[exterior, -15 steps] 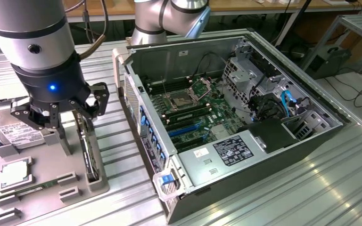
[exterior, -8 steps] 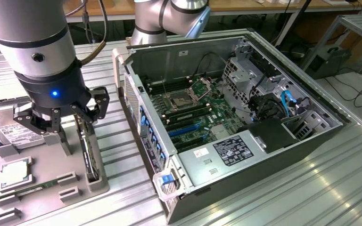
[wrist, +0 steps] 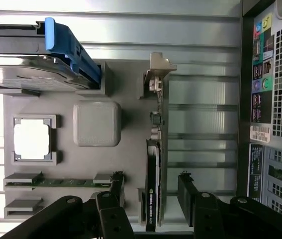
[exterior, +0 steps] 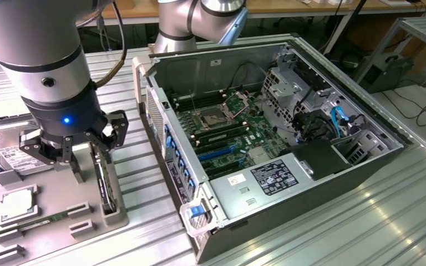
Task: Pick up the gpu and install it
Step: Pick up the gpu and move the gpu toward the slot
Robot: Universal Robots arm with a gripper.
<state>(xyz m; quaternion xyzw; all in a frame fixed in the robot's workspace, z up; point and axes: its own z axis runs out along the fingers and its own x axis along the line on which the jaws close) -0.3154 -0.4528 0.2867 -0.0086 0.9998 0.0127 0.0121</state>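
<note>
The thin flat black gpu [wrist: 151,191] bears pale lettering; its metal end bracket [wrist: 159,67] is silver. The moulded plastic tray [wrist: 133,102] is plain grey, the narrow memory stick [wrist: 63,182] green, the plastic drive handle [wrist: 70,49] bright blue.

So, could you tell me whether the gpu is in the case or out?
Out: the gpu stands on edge in the grey tray beside the case, straddled by the open gripper.
</note>
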